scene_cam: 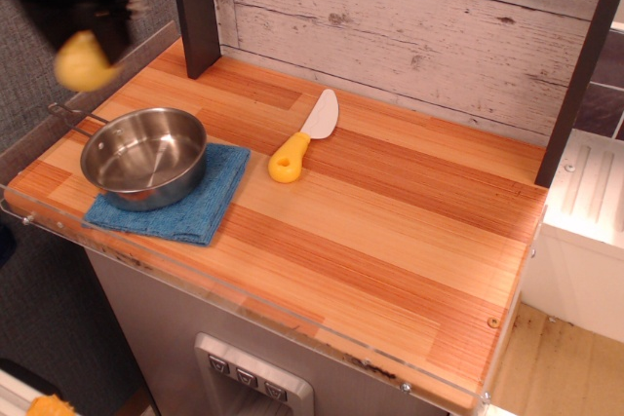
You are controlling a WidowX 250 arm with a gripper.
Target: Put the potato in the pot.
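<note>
The pale-yellow potato (85,61) hangs in the air at the far left, held between the black fingers of my gripper (83,46). The gripper is blurred by motion and sits above and to the left of the table's back-left edge. The shiny steel pot (144,156) stands on a blue cloth at the left of the table, below and to the right of the potato. The pot is empty, and its thin wire handle points back-left.
A blue cloth (210,200) lies under the pot. A yellow-handled white-bladed toy knife (303,136) lies mid-table. A dark post (195,9) stands at the back left, another (577,75) at the right. A clear plastic rim (244,304) runs along the front edge.
</note>
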